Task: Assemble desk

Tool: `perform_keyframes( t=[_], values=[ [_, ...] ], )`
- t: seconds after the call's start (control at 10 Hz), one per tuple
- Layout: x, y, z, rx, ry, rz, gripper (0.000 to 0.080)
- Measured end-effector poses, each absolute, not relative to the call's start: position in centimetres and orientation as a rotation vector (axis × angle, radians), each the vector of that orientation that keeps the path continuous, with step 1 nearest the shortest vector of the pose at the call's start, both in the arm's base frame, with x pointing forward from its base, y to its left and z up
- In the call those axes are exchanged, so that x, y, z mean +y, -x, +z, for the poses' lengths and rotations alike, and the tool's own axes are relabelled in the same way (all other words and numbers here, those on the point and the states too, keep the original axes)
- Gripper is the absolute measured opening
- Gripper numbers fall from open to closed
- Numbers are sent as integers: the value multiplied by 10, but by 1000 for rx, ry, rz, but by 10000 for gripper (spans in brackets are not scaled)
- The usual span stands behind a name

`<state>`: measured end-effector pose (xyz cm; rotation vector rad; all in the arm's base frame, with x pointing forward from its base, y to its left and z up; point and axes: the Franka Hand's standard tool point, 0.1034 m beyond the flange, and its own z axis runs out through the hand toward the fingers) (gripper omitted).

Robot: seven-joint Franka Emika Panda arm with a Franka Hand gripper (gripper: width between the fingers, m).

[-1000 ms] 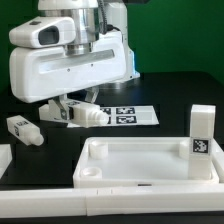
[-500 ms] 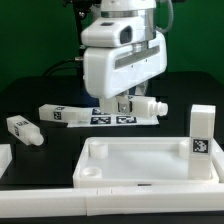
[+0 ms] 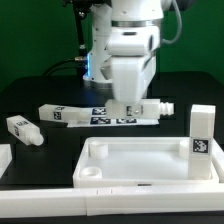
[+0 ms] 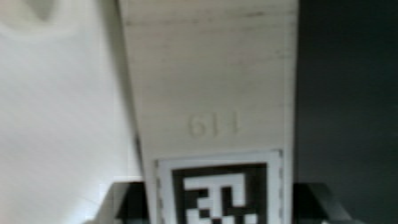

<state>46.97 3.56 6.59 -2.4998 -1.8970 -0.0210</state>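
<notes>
The desk panel [image 3: 150,168], white with a raised rim and round corner sockets, lies at the front. One square leg [image 3: 203,140] stands upright at the panel's near corner on the exterior view's right. My gripper [image 3: 133,106] is shut on another white leg [image 3: 157,105], which lies level over the marker board's end on that same side. In the wrist view this leg [image 4: 210,90] runs straight out from between my gripper's [image 4: 221,200] dark jaws, with a black-and-white tag at the held end.
A third leg [image 3: 60,113] lies on the marker board [image 3: 105,117] at the exterior view's left. A fourth leg [image 3: 22,128] lies further left on the black table. Another white part [image 3: 4,160] shows at the left edge.
The arm has swung from the exterior view's left to its right, carrying the leg along over the marker board. The other legs and the panel have not moved.
</notes>
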Motion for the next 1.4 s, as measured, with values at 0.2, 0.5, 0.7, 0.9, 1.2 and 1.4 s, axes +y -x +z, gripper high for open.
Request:
perform_keyframes(
  t=[0.2, 0.5, 0.7, 0.9, 1.2, 1.4],
  values=[
    [46, -452, 59, -2115, 2344, -54, 284],
    [38, -453, 59, -2314, 2179, -23, 284],
    [56, -442, 54, -2504, 1971, 25, 284],
    [75, -423, 44, -2705, 1660, 47, 284],
    [65, -426, 44, -2838, 1447, 75, 284],
    [65, -422, 40, -2911, 1282, 100, 284]
  ],
)
